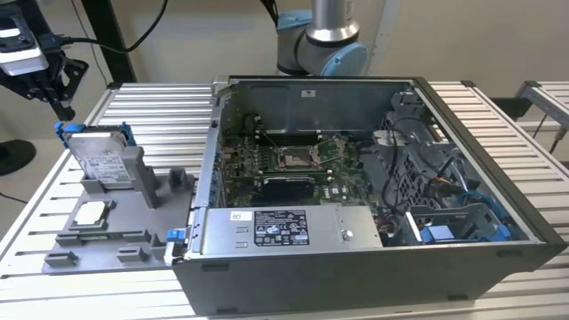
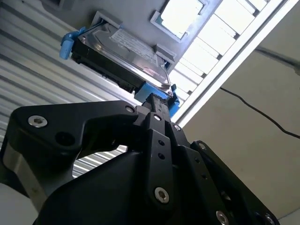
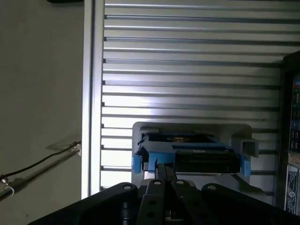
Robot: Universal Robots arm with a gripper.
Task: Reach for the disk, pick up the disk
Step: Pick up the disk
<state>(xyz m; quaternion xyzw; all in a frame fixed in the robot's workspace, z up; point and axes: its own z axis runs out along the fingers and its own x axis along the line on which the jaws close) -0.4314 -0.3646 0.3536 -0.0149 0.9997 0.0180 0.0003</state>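
Note:
The disk [image 1: 96, 157] is a silver hard drive with a white label and a blue bracket. It stands tilted in a slot of the grey fixture [image 1: 133, 230] at the exterior view's left. My gripper [image 1: 60, 111] hangs just above the disk's far upper corner, by the blue bracket tab, with its black fingers together and nothing between them. In the second wrist view the fingertips [image 2: 157, 101] end right at the blue bracket of the disk [image 2: 126, 51]. In the first wrist view the gripper [image 3: 164, 168] points at the disk's edge [image 3: 206, 159].
An open computer case [image 1: 356, 273] stands to the exterior view's right of the fixture, with a blue caddy [image 1: 444, 233] inside. A small square chip [image 1: 92, 213] lies on the fixture. The slatted metal table [image 1: 498, 120] carries everything. The arm's base [image 1: 320, 40] is behind the case.

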